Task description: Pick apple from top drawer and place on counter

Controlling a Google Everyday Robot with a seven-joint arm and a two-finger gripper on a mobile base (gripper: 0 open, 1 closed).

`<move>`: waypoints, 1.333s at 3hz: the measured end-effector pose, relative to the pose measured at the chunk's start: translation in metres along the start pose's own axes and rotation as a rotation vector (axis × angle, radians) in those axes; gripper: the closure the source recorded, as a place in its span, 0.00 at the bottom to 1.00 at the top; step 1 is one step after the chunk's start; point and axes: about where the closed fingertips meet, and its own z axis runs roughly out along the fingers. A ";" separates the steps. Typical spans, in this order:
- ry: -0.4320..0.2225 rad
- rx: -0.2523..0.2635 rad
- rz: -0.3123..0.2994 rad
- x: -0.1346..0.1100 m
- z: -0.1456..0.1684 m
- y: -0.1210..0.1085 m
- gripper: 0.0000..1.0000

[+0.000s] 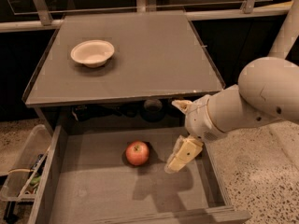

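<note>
Camera view looks down on my white rounded arm (pixel 252 101), which reaches in from the right and ends in my end effector (pixel 173 136), hanging over the right part of the wide, shallow grey wooden top drawer (pixel 93 195). Its two pale yellowish fingers (pixel 183 154) are spread well apart. One points up near the front edge of the counter and the other angles down toward the drawer floor. There is nothing between them, so I hold nothing. The small round red apple (pixel 137 153) with yellowish patches sits on the flat drawer bottom near the middle. It is just to the left of my lower finger and apart from it, and its stem end faces up. The drawer is pulled out, and my shadow falls on its floor in front of the apple. Above it, the large flat grey-brown counter (pixel 154 55) carries a shallow white round bowl (pixel 92 53) on its left side, well apart from my end effector. A clear plastic bin (pixel 25 162) with some small items stands just outside the drawer's left wall. Speckled stone flooring (pixel 261 181) shows to the right of the drawer, under my arm.
</note>
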 end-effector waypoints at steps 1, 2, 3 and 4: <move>0.000 0.000 0.000 0.000 0.000 0.000 0.00; -0.002 -0.016 0.016 0.003 0.026 0.005 0.00; -0.002 -0.044 0.036 0.011 0.061 0.008 0.00; -0.021 -0.054 0.054 0.019 0.089 0.008 0.00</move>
